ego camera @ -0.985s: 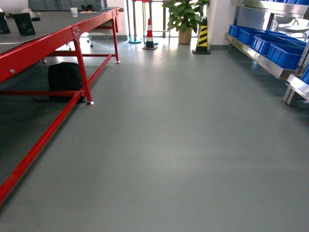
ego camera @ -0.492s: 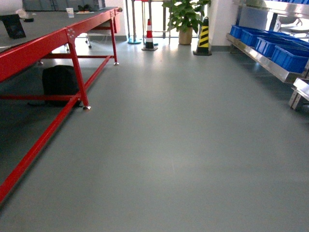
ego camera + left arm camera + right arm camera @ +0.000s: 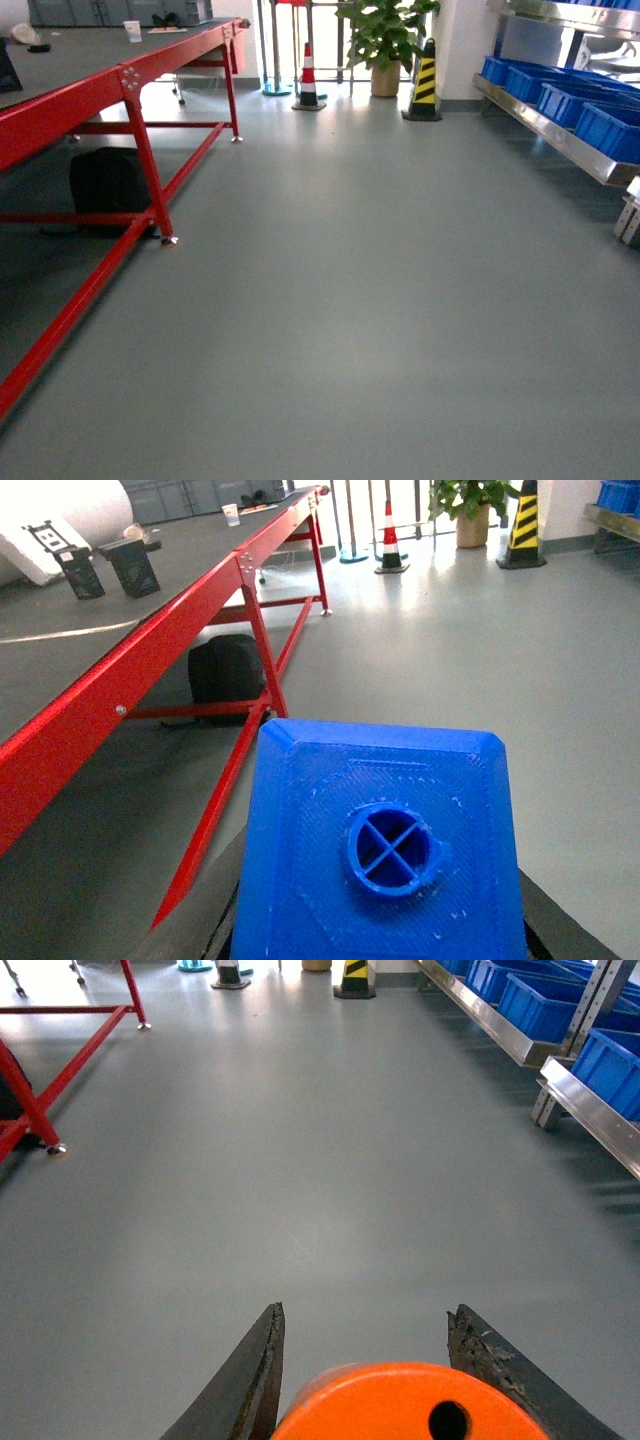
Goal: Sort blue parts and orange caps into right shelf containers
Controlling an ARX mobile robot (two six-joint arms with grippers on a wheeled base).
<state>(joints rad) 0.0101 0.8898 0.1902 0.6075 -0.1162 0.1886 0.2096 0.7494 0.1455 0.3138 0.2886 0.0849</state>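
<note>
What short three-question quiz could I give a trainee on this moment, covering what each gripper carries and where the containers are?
1. True or false: the right gripper is empty.
2. Which item fills the left wrist view? A) orange cap B) blue part C) traffic cone
3. Fill in: in the head view, the blue crates sit on a metal shelf at the ____ edge of the picture.

Key:
1. False; an orange cap sits between its fingers.
2. B; the blue part fills the foreground, its round knob facing the camera.
3. Right; the blue crates line the metal shelf there, across the floor from the red table.
</note>
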